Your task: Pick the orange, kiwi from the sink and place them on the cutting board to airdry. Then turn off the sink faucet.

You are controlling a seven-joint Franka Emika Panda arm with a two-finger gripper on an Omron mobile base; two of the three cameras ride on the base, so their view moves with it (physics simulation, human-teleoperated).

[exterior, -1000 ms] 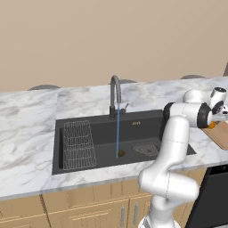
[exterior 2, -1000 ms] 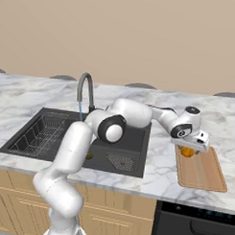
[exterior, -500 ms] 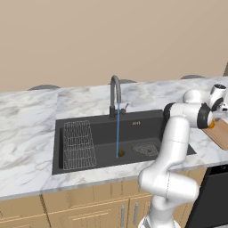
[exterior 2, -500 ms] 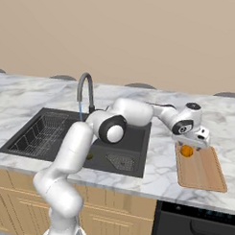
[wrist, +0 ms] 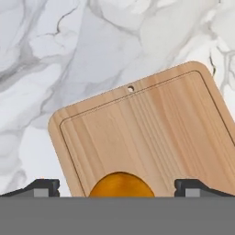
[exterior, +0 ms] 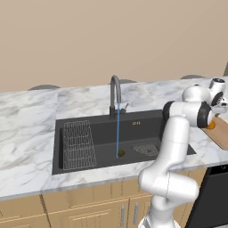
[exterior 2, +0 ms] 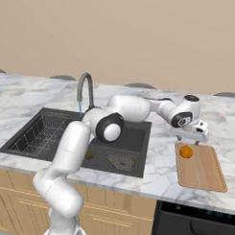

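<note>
Now the orange sits on the cutting board near its far end, w/ the end effector released just above it, fingers wide apart. Kiwi lies in the sink; faucet running.

Marble counter carries everything; sink set into it, faucet rising at the sink's back edge; board lies flat on the marble right of the sink, near the front edge; orange sits on the board's far end; wood cabinets under the counter.
</note>
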